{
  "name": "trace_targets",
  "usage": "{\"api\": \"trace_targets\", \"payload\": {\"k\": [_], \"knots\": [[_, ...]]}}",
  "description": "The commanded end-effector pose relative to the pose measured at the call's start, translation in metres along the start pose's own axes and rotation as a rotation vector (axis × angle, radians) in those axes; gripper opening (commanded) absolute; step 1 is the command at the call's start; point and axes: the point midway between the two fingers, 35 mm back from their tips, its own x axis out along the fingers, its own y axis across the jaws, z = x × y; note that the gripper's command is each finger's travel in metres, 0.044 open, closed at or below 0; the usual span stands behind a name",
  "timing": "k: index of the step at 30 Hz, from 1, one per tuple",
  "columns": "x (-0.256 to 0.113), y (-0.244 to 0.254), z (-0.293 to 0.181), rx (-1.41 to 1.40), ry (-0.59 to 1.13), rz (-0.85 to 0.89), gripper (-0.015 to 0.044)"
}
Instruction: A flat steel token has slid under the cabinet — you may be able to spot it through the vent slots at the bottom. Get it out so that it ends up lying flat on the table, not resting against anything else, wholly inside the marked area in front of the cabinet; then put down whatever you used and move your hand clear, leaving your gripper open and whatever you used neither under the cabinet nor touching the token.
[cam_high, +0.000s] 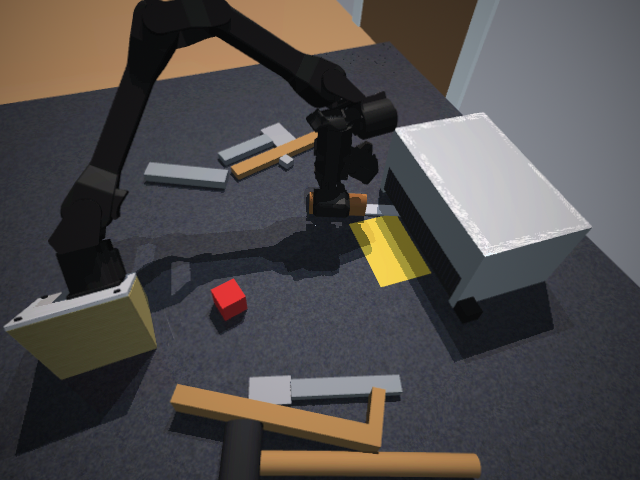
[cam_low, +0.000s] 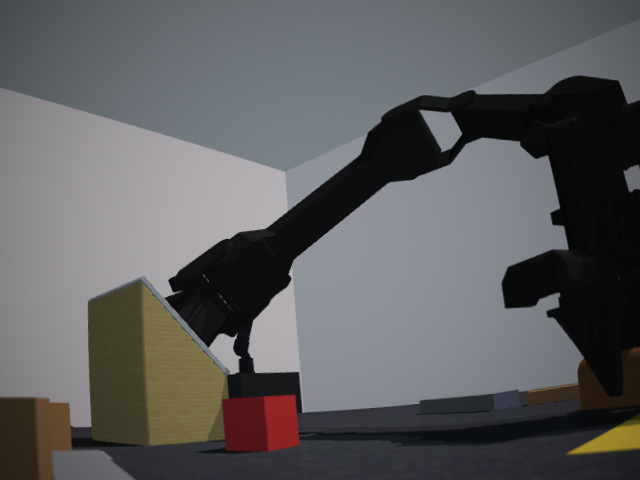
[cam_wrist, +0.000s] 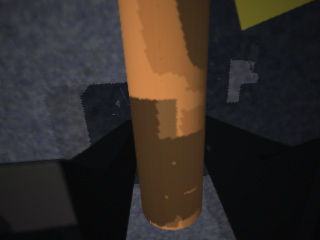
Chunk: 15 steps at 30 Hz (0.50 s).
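Note:
My gripper (cam_high: 330, 206) (cam_wrist: 165, 126) is shut on the thick round orange handle (cam_high: 357, 204) (cam_low: 591, 382) (cam_wrist: 167, 65) of a tool, held low and level over the table. A flat pale blade (cam_high: 379, 209) extends from the handle toward the white-grey cabinet (cam_high: 496, 186); its far end meets the cabinet's lower front in view, and I cannot tell how far it reaches under. The yellow marked area (cam_high: 387, 258) (cam_low: 612, 441) (cam_wrist: 270, 10) lies beside the blade in front of the vent slots (cam_high: 423, 232). I see no token in it; the token is not visible in any view.
A red cube (cam_high: 229, 298) (cam_low: 261, 423) stands mid-table. An orange hooked stick (cam_high: 279, 413), a grey flat-ended bar (cam_high: 346, 386) and an orange rod (cam_high: 369, 463) lie at the near side. A grey bar (cam_high: 186, 175) and an orange stick (cam_high: 268, 157) lie at the back.

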Motion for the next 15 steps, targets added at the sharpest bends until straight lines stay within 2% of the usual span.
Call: {"api": "trace_targets", "payload": {"k": [1, 15], "knots": [[0.001, -0.009, 0.002, 0.005, 0.000, -0.001, 0.0000], [0.001, -0.021, 0.002, 0.005, 0.000, -0.002, 0.0000]]}}
